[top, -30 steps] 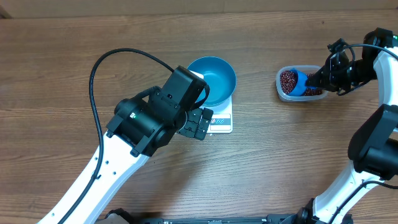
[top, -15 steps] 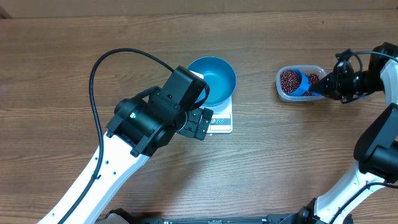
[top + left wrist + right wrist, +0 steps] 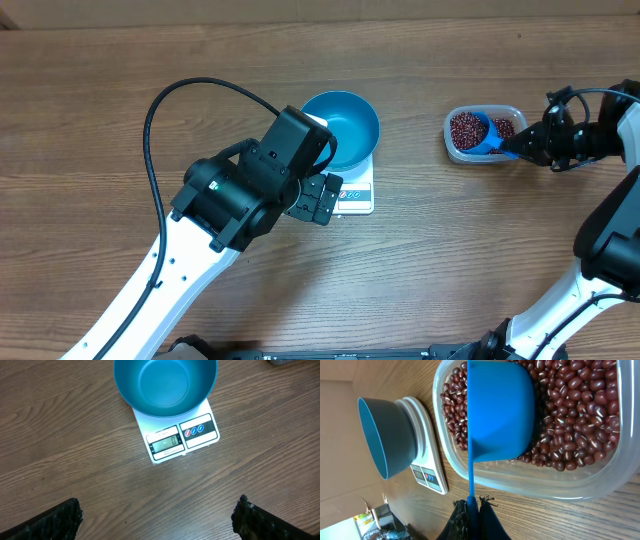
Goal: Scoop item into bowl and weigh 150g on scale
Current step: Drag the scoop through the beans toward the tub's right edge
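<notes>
**Operator:** Where are the beans [image 3: 570, 405]?

**Spotter:** In the clear tub [image 3: 530, 487], far right. Your right gripper [image 3: 471, 510] is clamped on the blue scoop [image 3: 500, 410] by its thin handle. The beans are loose and will roll, so carry it level.

**Operator:** Anything in the way?

**Spotter:** Nothing between the tub and the empty bowl [image 3: 340, 128] on the scale [image 3: 358, 195]. Your left gripper [image 3: 157, 520] hangs wide open just near of them, holding nothing.

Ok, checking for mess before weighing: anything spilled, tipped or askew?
Nothing stands out. The bowl sits upright and empty on the scale, and the beans all lie inside the tub, where the scoop sits among them.
</notes>
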You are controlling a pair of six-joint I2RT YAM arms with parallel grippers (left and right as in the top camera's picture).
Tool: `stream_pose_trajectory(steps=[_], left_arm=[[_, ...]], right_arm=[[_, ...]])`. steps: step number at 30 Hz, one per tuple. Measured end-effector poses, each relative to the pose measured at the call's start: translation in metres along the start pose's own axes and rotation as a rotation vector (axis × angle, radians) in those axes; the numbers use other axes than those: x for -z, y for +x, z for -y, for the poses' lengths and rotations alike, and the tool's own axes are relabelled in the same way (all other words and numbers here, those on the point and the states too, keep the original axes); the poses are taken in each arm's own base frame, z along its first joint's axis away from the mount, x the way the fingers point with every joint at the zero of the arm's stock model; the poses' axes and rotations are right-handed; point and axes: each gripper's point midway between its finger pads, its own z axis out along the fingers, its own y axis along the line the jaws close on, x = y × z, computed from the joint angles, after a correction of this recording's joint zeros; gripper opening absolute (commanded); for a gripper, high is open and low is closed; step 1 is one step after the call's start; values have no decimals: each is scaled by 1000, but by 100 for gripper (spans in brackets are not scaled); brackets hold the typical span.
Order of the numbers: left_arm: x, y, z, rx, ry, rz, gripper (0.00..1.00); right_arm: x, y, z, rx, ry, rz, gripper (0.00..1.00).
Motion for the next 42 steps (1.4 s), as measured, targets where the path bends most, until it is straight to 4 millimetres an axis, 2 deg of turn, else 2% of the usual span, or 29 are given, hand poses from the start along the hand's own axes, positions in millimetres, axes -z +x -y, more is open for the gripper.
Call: stream_pose_trajectory(steps=[13,23,32,42], left_arm=[[0,0,0,0,0,0,100],[0,0,0,0,0,0,100],[0,0,0,0,0,0,100],[0,0,0,0,0,0,100]], right_arm=[[-2,1,-1,-7,-31,8,4],[0,6,12,-78,-119,53,4],[-4,8,16,-94,-170,76,4],[0,9,17,-116,-205,92,4]])
